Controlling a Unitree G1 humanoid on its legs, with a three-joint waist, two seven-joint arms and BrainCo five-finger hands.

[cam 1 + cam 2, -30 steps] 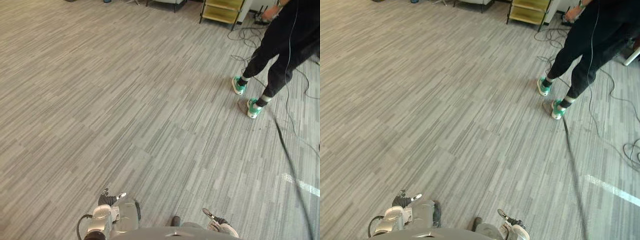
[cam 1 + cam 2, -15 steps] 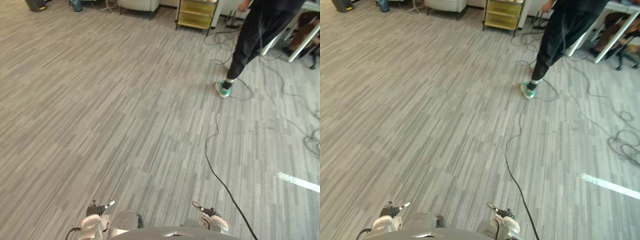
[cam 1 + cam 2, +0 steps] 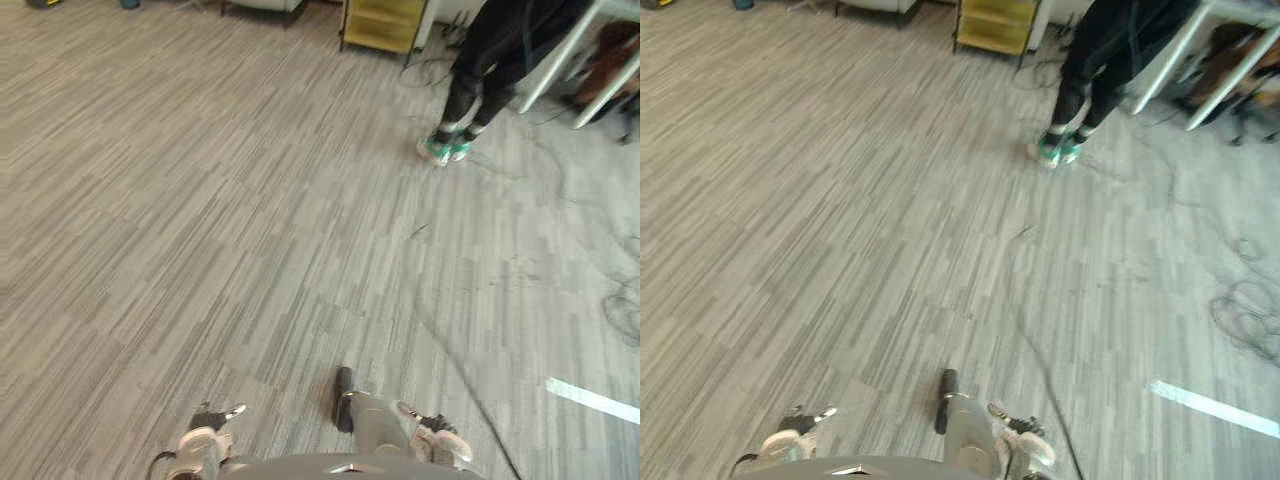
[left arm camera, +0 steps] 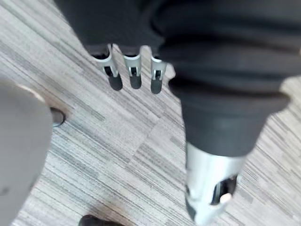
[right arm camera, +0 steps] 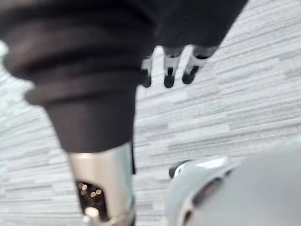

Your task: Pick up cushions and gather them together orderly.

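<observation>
Cushions are what I'm after, and I cannot tell from here where any of them lie; neither hand has one. I judge the task barely begun, with the finding, lifting and lining up all left to do. My left hand (image 3: 205,434) hangs low at my side, its fingers (image 4: 135,73) straight and relaxed with just grey striped floor (image 3: 200,200) past them. My right hand (image 3: 440,442) hangs the same way, fingers (image 5: 168,70) loose and nothing in them.

Ahead and to the right a person (image 3: 495,50) in dark clothes and green shoes (image 3: 440,148) stands near a yellow shelf unit (image 3: 382,20) and a white-legged desk (image 3: 557,55). Loose cables (image 3: 1245,320) coil on the floor at the right, beyond a white strip (image 3: 592,399). I reckon the person and those cables are what I must steer round if the search takes me that way.
</observation>
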